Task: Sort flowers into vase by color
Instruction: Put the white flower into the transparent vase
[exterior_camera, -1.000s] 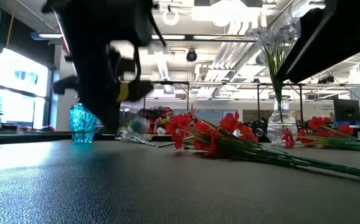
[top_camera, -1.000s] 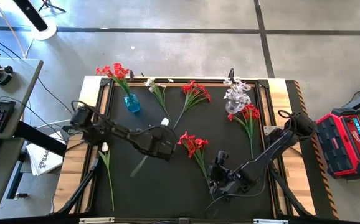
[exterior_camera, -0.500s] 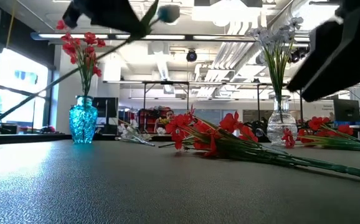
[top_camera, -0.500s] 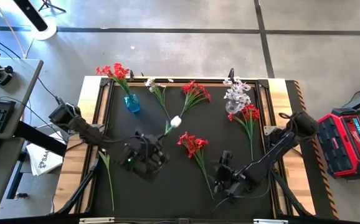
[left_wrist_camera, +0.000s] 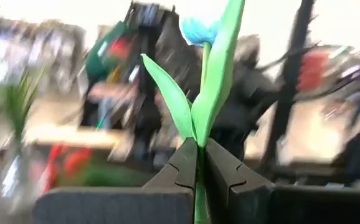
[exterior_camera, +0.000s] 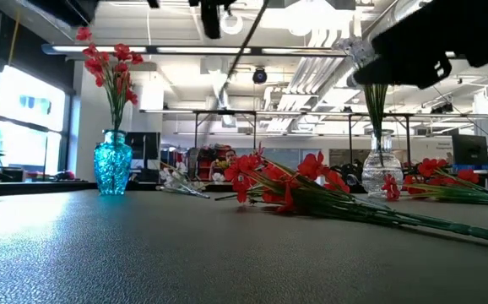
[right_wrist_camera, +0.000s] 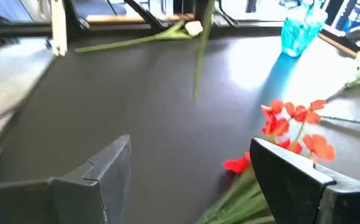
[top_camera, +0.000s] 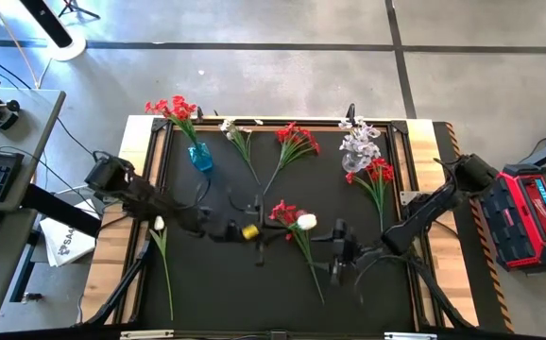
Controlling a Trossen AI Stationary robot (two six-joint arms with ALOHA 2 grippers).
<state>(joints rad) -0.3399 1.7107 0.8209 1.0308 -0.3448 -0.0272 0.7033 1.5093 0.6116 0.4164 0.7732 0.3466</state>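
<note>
My left gripper [top_camera: 260, 230] hovers over the table's middle, shut on a white flower [top_camera: 305, 222] whose bloom points toward the right edge. My right gripper [top_camera: 337, 255] stands open just right of it, above the table, touching nothing. A red flower sprig [top_camera: 290, 217] lies flat on the mat under the white bloom. The blue vase [top_camera: 200, 157] at the far left holds red flowers [top_camera: 173, 108]. The clear vase [top_camera: 352, 162] at the far right holds white flowers [top_camera: 360, 138]. My left gripper pinches the white flower's green stem [left_wrist_camera: 199, 144] between its two fingertips, just below the leaves. The fingers are about level and come from the table's left. The bloom [left_wrist_camera: 197, 28] stands out beyond the fingertips. The lower stem [exterior_camera: 242, 59] hangs slanting, clear of the table.
More flowers lie flat on the mat: a white sprig [top_camera: 241, 138] and a red sprig [top_camera: 297, 142] at the far side, a red sprig [top_camera: 378, 174] beside the clear vase, a white flower [top_camera: 160, 227] at the left edge. Wooden strips border the mat.
My left gripper has risen and swung from pointing down to about level, rolling as it went and moving toward the table's right. The white flower has turned with it, its bloom swinging toward the right gripper. My right gripper has tipped up toward level and stayed open.
</note>
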